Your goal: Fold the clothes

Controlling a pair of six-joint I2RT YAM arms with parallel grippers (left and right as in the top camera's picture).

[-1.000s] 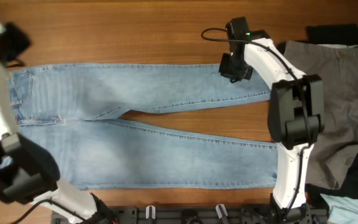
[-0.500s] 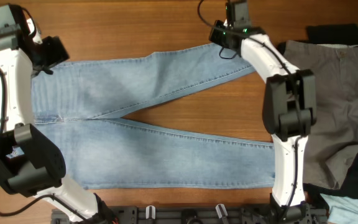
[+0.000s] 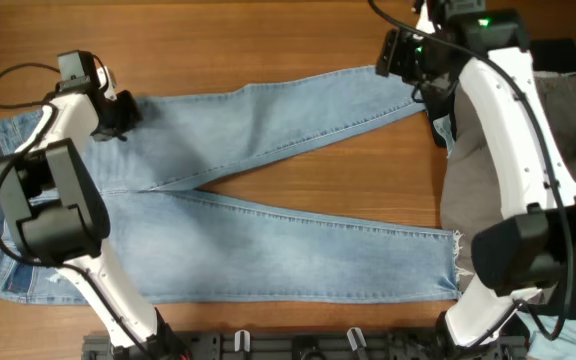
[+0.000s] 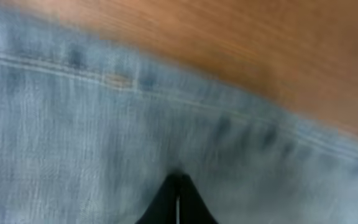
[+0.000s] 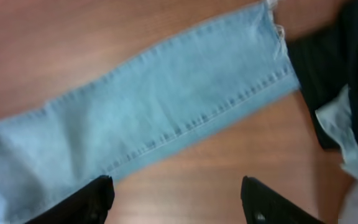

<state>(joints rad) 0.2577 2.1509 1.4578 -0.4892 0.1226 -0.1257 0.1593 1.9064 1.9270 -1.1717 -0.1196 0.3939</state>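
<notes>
The left wrist view is very blurry. It shows only the jeans (image 4: pixel 73 124) with a stitched seam, and a strip of brown worktop (image 4: pixel 229 31) along the top. The left hand (image 4: pixel 178 198) is one dark point at the bottom middle, with its two fingers pressed tight together. I cannot tell if any cloth is pinched between them. From above, this hand sits at the upper left of the frame, on the top edge of the jeans near the waist. Its arm runs up the left side and hides part of the waist.

The jeans lie flat and long across the worktop, with the waist at the left and the legs reaching right. The upper leg slants up toward the upper right. The lower leg ends in a frayed hem at the lower right.

The right hand (image 3: pixel 403 58) hangs at the upper right and hides the end of the upper leg from above. In its own view its fingers (image 5: pixel 95 199) stand wide apart with only bare wood between them.

Grey clothes (image 3: pixel 568 150) and a dark cloth (image 3: pixel 543 50) are cut off at the right edge.
</notes>
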